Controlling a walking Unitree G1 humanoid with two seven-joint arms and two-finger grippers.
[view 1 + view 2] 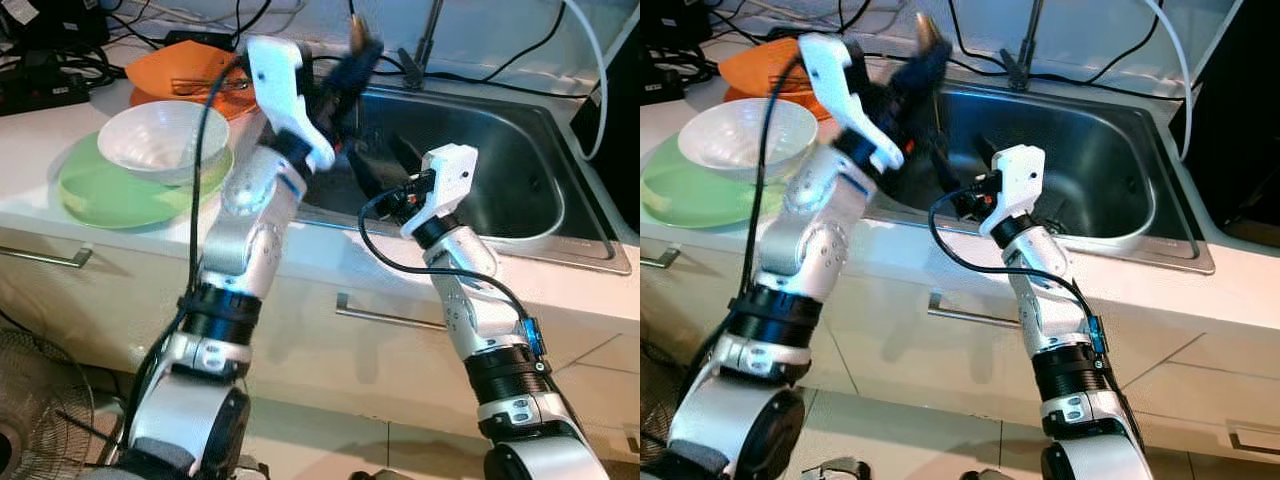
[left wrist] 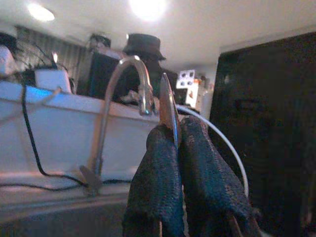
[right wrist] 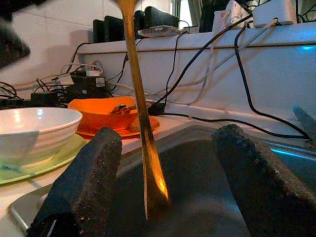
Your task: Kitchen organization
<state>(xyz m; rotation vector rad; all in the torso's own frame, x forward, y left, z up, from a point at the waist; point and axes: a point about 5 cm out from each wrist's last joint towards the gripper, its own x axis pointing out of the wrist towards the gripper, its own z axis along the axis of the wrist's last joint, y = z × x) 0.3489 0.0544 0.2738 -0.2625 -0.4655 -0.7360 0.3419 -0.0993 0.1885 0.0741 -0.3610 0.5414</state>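
Note:
My left gripper (image 1: 345, 75) is raised over the back left corner of the steel sink (image 1: 560, 215) and is shut on a thin golden utensil (image 1: 357, 30), whose end sticks up past the fingers. In the left wrist view the two black fingers (image 2: 158, 182) pinch the utensil's edge (image 2: 168, 108). My right gripper (image 1: 385, 165) reaches over the sink from the front and stands open. In the right wrist view the utensil's golden lower end (image 3: 143, 123) hangs between the spread fingers (image 3: 84, 187) without touching either.
A white bowl (image 1: 165, 140) sits on a green plate (image 1: 100, 190) on the counter to the left. Behind it is an orange plate (image 1: 165, 65) holding utensils. A faucet (image 2: 123, 98) and cables stand behind the sink. Drawer handles (image 1: 385, 315) run below the counter.

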